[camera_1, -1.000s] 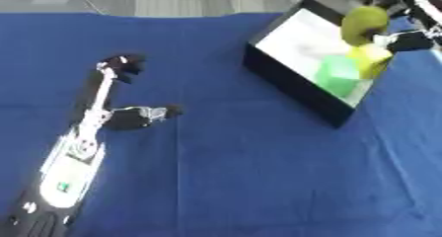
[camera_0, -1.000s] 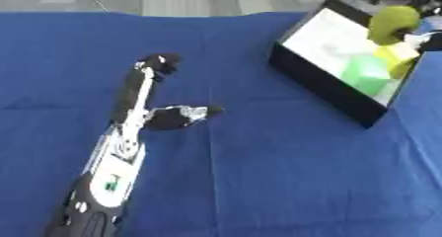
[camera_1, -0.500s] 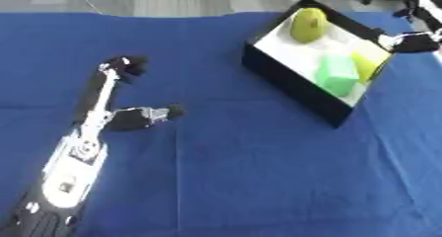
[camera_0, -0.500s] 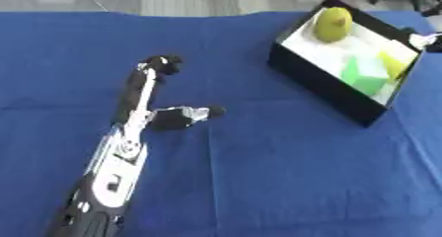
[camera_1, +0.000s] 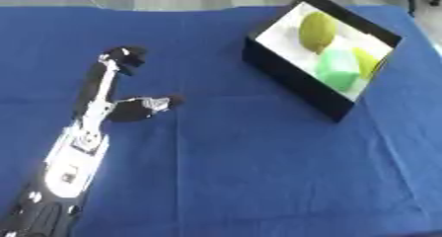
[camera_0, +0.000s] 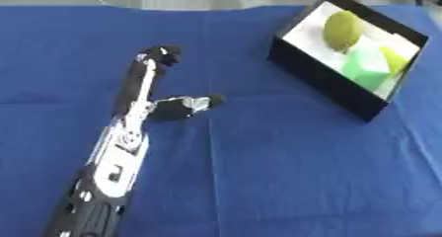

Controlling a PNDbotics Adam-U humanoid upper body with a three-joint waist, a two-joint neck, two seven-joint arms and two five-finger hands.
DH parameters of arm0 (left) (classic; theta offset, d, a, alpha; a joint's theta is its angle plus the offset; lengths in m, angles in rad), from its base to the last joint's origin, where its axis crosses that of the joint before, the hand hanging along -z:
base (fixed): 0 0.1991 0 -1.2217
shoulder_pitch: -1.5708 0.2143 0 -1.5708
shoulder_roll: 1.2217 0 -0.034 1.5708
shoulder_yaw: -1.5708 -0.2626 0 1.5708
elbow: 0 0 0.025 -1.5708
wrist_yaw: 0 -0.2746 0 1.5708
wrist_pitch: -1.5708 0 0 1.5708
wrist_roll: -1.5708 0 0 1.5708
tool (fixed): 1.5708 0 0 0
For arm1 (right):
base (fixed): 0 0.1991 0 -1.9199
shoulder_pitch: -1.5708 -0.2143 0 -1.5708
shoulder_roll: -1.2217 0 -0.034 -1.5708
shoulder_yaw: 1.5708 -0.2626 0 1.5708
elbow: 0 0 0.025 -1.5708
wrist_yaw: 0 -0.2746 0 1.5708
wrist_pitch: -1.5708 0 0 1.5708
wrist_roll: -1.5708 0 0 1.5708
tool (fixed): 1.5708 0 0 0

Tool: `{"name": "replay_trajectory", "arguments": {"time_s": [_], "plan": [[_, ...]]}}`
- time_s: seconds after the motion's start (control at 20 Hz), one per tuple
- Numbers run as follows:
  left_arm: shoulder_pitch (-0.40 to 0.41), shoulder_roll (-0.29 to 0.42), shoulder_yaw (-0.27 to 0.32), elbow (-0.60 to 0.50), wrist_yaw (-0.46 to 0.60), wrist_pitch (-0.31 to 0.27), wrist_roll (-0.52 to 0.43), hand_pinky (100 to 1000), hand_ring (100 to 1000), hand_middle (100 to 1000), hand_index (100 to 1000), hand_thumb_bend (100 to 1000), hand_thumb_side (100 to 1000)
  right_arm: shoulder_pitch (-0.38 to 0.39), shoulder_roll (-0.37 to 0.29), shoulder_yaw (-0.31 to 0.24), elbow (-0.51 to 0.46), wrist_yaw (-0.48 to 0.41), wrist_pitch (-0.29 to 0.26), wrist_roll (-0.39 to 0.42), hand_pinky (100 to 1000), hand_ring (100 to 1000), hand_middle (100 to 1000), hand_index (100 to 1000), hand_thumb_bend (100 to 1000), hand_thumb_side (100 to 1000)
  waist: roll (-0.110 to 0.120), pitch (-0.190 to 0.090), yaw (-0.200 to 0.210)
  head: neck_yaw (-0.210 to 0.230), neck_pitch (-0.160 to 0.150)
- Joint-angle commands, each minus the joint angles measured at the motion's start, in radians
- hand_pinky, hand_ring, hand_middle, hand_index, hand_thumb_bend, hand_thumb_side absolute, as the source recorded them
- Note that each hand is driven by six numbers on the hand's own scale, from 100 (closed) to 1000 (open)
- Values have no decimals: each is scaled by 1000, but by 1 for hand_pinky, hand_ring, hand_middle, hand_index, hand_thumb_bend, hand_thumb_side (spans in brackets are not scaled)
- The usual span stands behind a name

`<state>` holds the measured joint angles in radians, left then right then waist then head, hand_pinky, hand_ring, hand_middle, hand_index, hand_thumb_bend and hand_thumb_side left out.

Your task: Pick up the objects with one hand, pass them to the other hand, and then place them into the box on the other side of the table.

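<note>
Blue-clothed surface (camera_0: 259, 172), grey floor strip along top. My left hand (camera_0: 147, 90) lies left of centre, fingers bent, holding nothing. Black box (camera_0: 332, 90) upper right holds yellow-green fruit (camera_0: 343, 29) and green block (camera_0: 367, 69).

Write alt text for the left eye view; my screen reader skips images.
A black box with a white inside sits at the far right of a blue tablecloth, holding a yellow-green fruit, a green block and a yellow object. The robot's left hand lies open at left, empty.
</note>
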<state>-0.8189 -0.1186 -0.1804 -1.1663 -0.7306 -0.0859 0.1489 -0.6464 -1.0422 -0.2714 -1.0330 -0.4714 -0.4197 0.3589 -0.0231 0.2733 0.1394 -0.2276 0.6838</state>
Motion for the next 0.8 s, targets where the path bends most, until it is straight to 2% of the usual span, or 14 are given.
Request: {"name": "replay_trajectory", "arguments": {"time_s": [0.05,0.2,0.35,0.4,0.45,0.8], "plan": [[-17,21,10,-38,12,10,11,648,675,605,778,880,512,56,-86,-59,-125,-130,33,-3,842,1000,890,889,100,100,12,-46,-7,11,6],[-18,43,17,-61,32,27,19,648,677,609,781,861,510,144,-97,-110,-208,-181,54,-33,843,1000,883,881,100,100,17,-56,-11,20,13],[-18,75,31,-89,64,49,32,650,676,609,780,834,494,227,-87,-163,-262,-190,70,-73,842,1000,883,877,100,100,26,-66,-17,37,15],[-18,88,35,-98,74,56,36,650,676,609,779,529,611,255,-80,-180,-279,-187,72,-86,841,1000,884,876,100,100,29,-68,-18,40,15],[-18,101,41,-106,85,65,41,650,675,608,779,820,491,279,-69,-197,-294,-183,77,-99,841,1000,885,876,100,100,33,-69,-19,43,15],[-13,172,78,-164,204,119,66,652,674,612,785,764,470,413,30,-300,-415,-137,148,-128,842,1000,925,882,100,137,58,-81,-18,49,25]]}}
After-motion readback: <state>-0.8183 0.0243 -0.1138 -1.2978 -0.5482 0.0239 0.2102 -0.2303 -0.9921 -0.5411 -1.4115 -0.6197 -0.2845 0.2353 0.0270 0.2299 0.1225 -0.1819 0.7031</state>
